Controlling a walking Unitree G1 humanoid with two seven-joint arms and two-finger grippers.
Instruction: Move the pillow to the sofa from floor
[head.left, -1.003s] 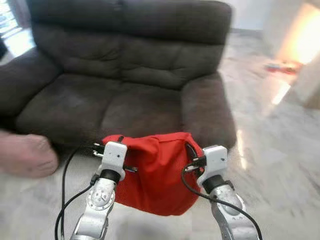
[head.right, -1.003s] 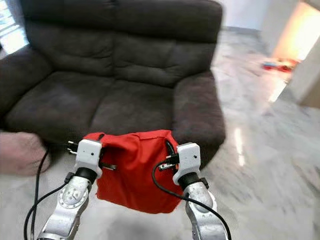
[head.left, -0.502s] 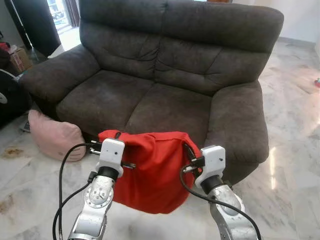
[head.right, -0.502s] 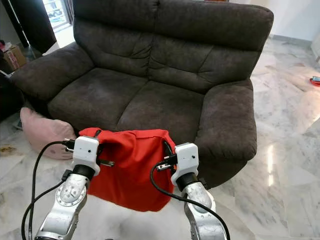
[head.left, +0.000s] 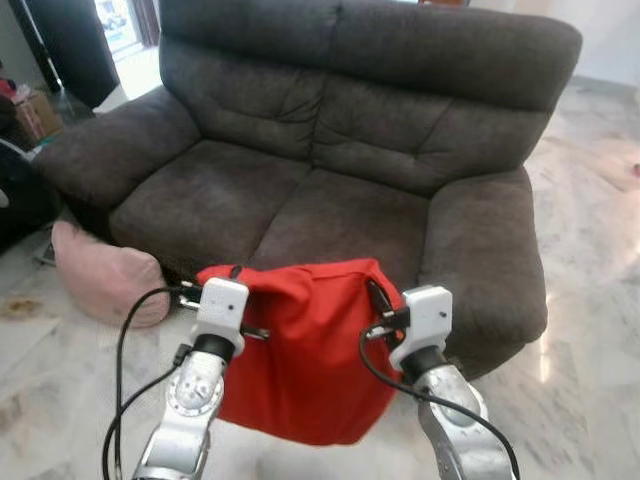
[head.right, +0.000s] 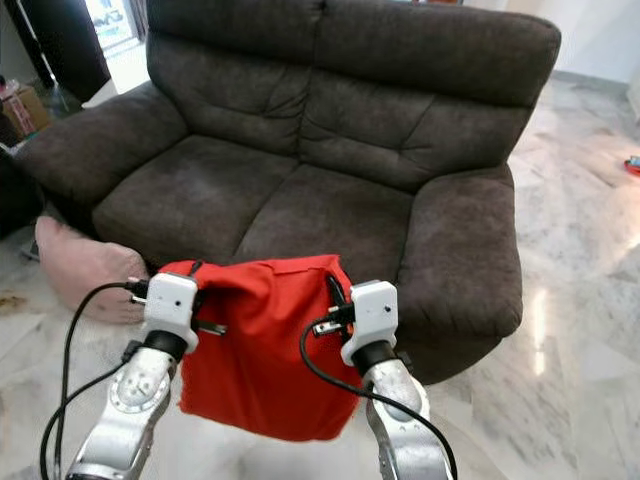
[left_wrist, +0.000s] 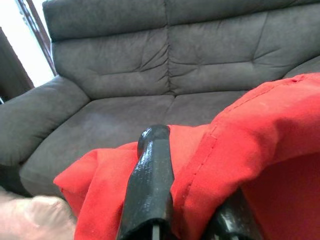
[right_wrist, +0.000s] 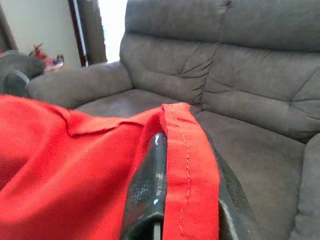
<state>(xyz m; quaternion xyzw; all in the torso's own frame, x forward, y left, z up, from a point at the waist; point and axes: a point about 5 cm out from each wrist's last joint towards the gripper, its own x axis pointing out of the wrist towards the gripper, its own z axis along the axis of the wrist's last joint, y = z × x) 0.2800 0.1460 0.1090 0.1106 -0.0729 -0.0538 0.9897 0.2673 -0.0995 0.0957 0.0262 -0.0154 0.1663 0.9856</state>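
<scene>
Between both grippers, left gripper (head.left: 232, 292) and right gripper (head.left: 385, 298), red pillow (head.left: 305, 350) is held clamped, hanging lower and longer than before; dark sofa (head.left: 330, 200) faced squarely, placement pending.

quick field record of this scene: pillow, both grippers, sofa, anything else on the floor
pillow: red pillow, held up off the floor between both arms, in front of the sofa
left gripper: left gripper shut on the pillow's top edge, left corner
right gripper: right gripper shut on the pillow's seam, right corner
sofa: dark grey sofa, two seats, right ahead, seat bare
floor: marble floor
other: pink cushion on the floor by the sofa's left front corner
</scene>
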